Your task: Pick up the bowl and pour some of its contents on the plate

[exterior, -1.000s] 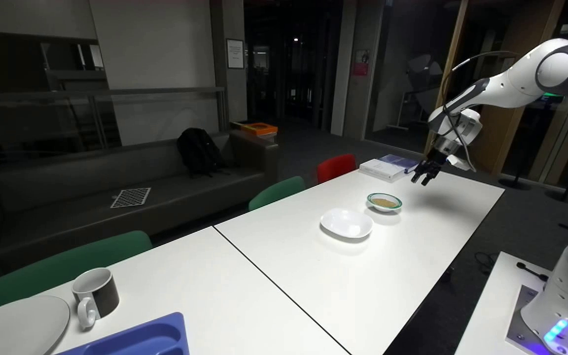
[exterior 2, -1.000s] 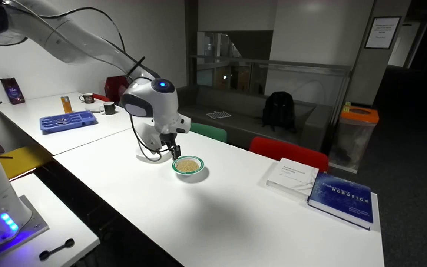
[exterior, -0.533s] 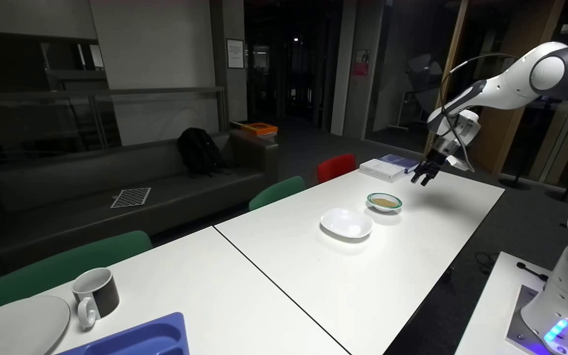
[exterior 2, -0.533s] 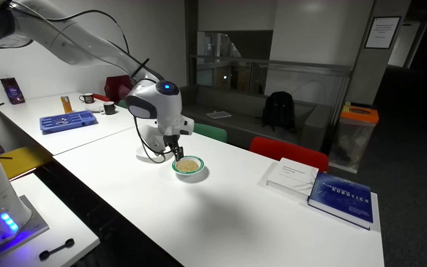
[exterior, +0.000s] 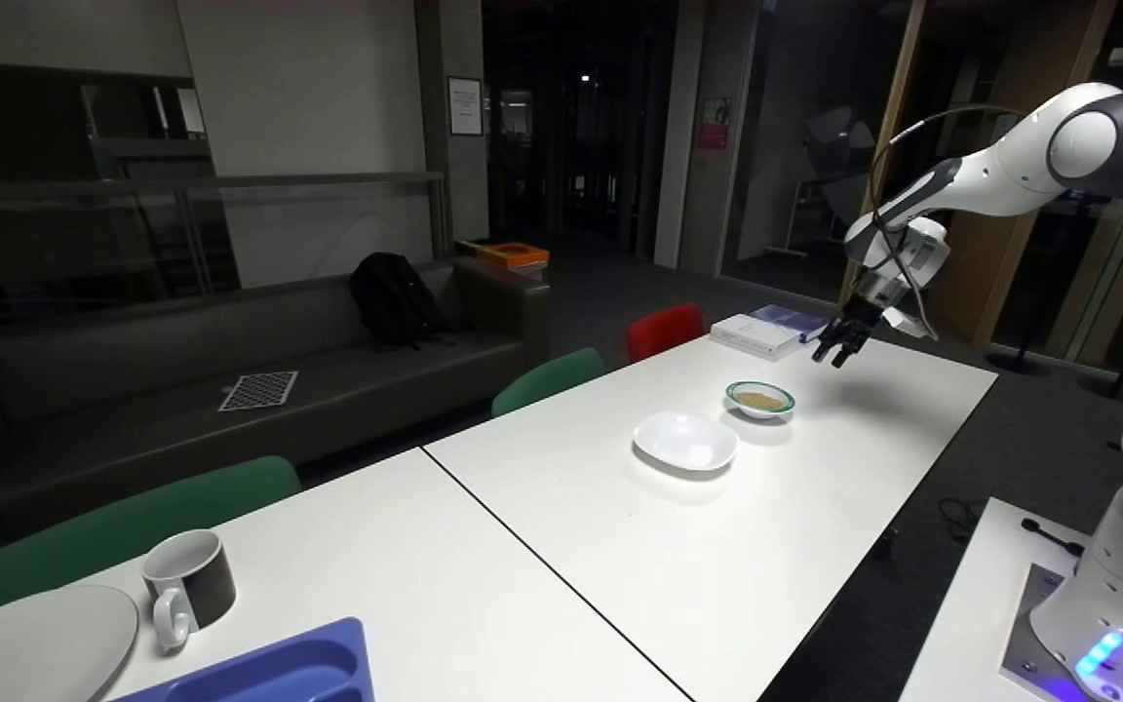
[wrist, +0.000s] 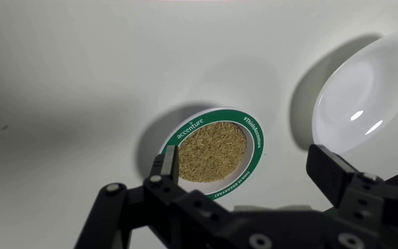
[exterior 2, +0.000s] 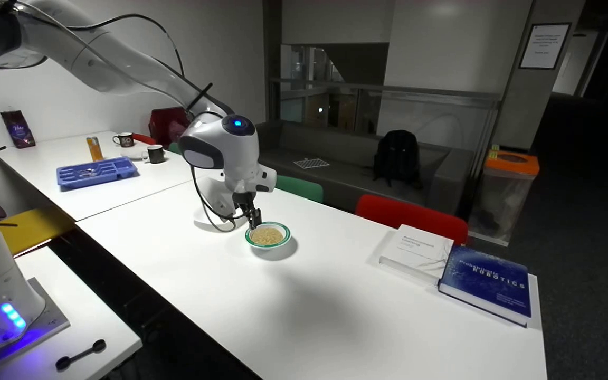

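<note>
The bowl [wrist: 257,152] of grain [wrist: 211,154] sits upright on the bench [exterior: 620,526], below and apart from the end effector [wrist: 244,149], whose fingers [wrist: 328,171] are spread wide. The plate [wrist: 361,90] is also below the end effector, farther from it than the bowl. Two books [exterior 2: 459,277] lie well apart from the end effector.

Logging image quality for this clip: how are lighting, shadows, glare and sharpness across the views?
Wrist view: glare patches on the white plate, a dark shadow beside the bowl, its rim lettering sharp enough to read. Both exterior views: tabletop brightly lit, sofa behind it dim, print on the wall notice unreadable. In an exterior view: a broad soft shadow on the tabletop.
</note>
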